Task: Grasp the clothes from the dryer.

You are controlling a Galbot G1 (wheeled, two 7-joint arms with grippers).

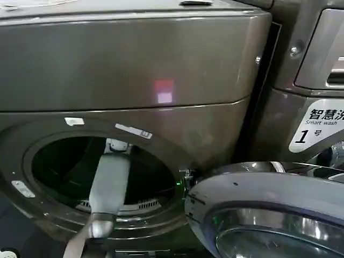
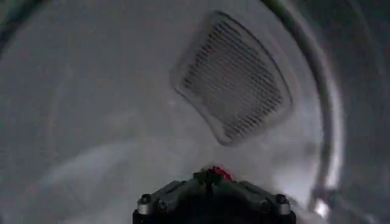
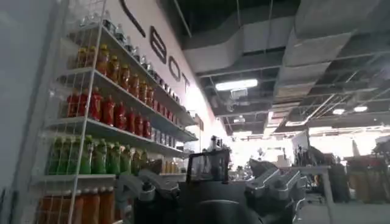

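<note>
Left arm (image 1: pixel 107 188) is reaching through the round opening of the dryer (image 1: pixel 129 70), so that its wrist camera is looking along the inside of the drum (image 2: pixel 109 122). The dryer door (image 1: pixel 269 209) is standing swung open beside the opening, which is giving the arm free passage. In the left wrist view the left pincer (image 2: pixel 213 176) is sitting at the frame's lower edge, with something small and red at its tip; its fingers are pressed together. Ahead of the pincer, on the drum's rear wall, lies the perforated vent grille (image 2: pixel 234 82). The clothes cannot be made out for certain; the pale drum wall around the pincer is appearing bare, and whether the small red thing is a pinched garment cannot be told. Judged from this, it stays open whether the grasp is already secured and what the arm is doing next.

The right pincer (image 3: pixel 213 195) is being held away from the machine, its camera facing shelves of bottled drinks (image 3: pixel 109 122); it is carrying nothing, and its fingers are open.
</note>
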